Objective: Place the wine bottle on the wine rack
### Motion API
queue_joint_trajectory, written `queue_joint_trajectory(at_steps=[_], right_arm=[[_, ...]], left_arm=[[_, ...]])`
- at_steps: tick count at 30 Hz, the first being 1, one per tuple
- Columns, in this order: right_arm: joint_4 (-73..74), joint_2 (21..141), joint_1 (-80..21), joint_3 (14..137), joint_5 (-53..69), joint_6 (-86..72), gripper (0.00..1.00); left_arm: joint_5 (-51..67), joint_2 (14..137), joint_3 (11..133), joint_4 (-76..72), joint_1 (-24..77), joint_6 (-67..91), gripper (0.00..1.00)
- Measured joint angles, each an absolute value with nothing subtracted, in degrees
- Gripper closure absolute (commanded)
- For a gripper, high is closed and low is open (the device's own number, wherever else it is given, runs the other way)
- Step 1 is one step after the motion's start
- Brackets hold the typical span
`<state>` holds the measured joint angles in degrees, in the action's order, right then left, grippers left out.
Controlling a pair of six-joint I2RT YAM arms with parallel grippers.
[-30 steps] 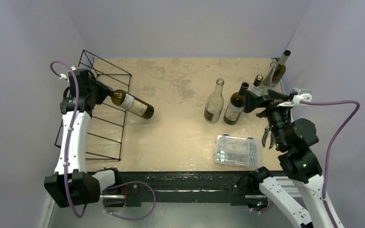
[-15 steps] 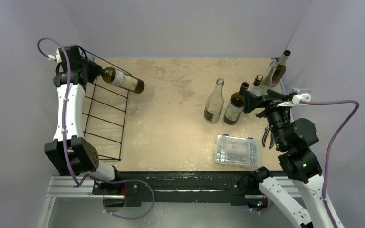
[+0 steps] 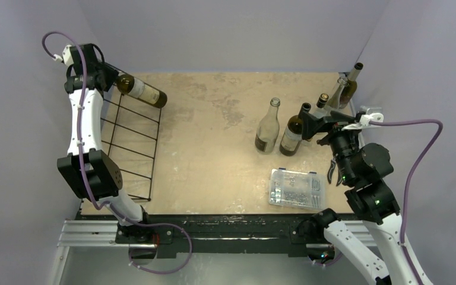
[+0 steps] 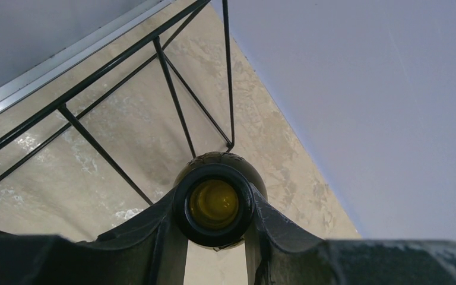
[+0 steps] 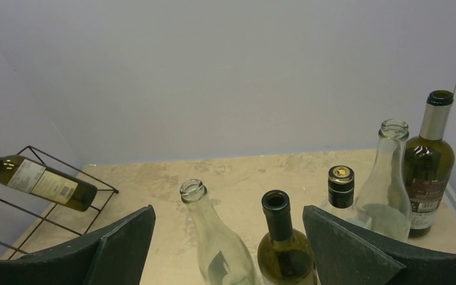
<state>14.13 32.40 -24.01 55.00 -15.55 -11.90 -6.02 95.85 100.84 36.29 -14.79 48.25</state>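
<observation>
Lab: plain walls [image 3: 231, 29]; aluminium rail [image 3: 225, 228]

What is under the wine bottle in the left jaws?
The far wires of the wine rack and the tan table. Whether the wine bottle touches the wires is hidden.

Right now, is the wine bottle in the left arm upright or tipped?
Tipped, nearly on its side: the wine bottle slants neck-high from the left fingers over the wine rack. Contact with the wire: cannot tell.
</observation>
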Motion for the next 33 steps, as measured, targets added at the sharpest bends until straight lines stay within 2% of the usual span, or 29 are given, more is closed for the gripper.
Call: queue_joint_trajectory(at_steps=[17, 33], right_arm=[[14.15, 35.31, -24.01, 55.05, -15.55, -11.94, 0.01], [14.26, 36.36, -24.01, 55.07, -15.70, -11.94, 0.01]], left_arm=[[-3.97, 107.70, 108.79, 32.82, -16.45, 48.45, 1.00], [-3.18, 111.42, 112.29, 32.88, -16.47, 47.00, 1.00]])
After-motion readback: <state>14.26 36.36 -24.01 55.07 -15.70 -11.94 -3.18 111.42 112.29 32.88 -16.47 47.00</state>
